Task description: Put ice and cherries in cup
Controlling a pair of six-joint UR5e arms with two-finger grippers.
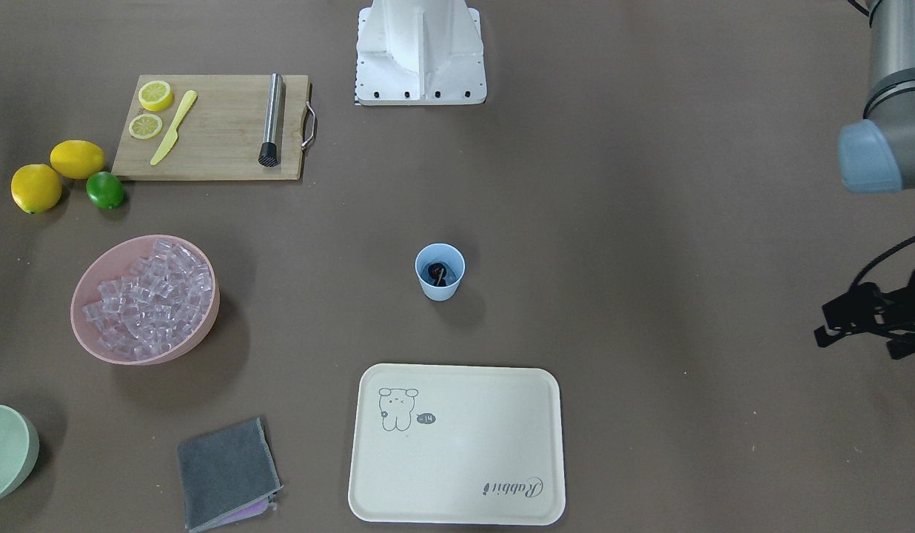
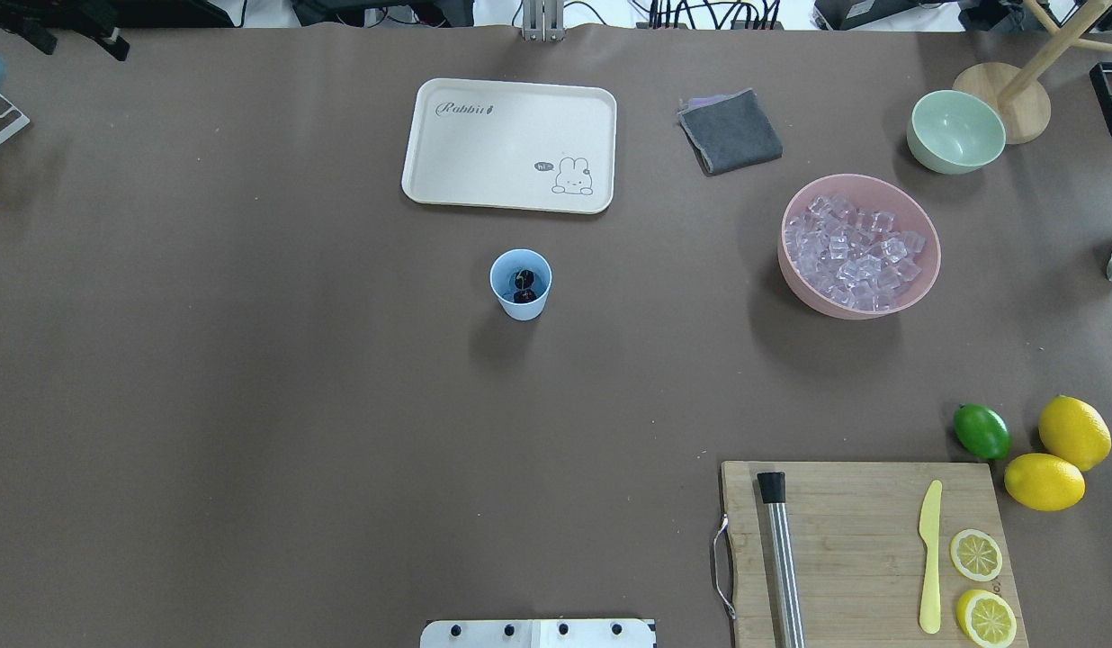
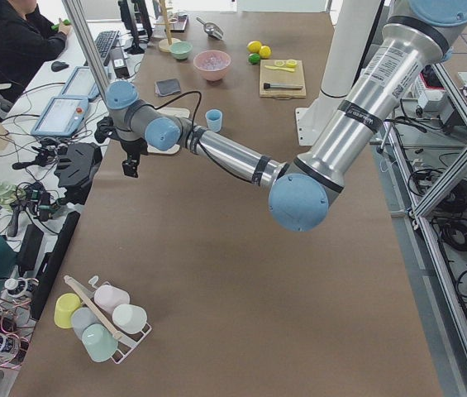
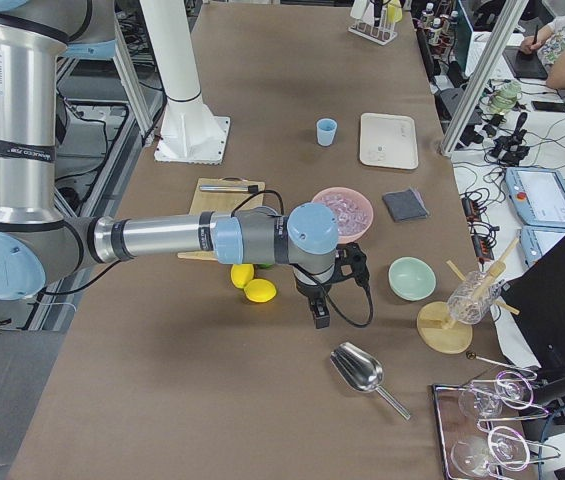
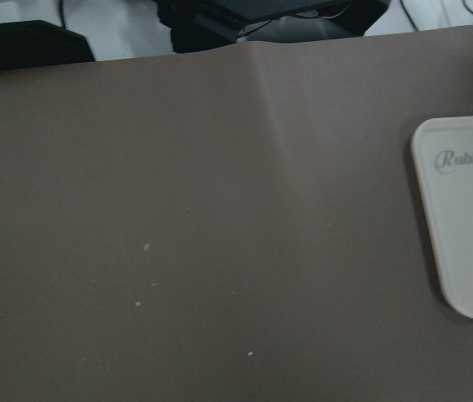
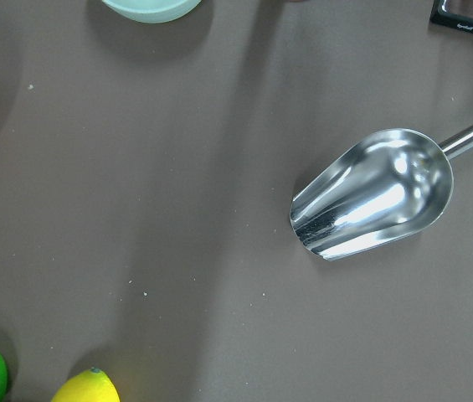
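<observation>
— Where is the pair of dark red cherries (image 1: 434, 272) on a pale stem seen?
— Inside the small light blue plastic cup (image 1: 439, 291), which is stood upright mid-table. The clear glassy ice cubes (image 1: 150, 300) are heaped in the large pink bowl (image 1: 78, 300), well apart from it.
— And the fingers?
— For the left gripper (image 3: 128, 165) and the right gripper (image 4: 319, 315), the fingers are wide open.
</observation>
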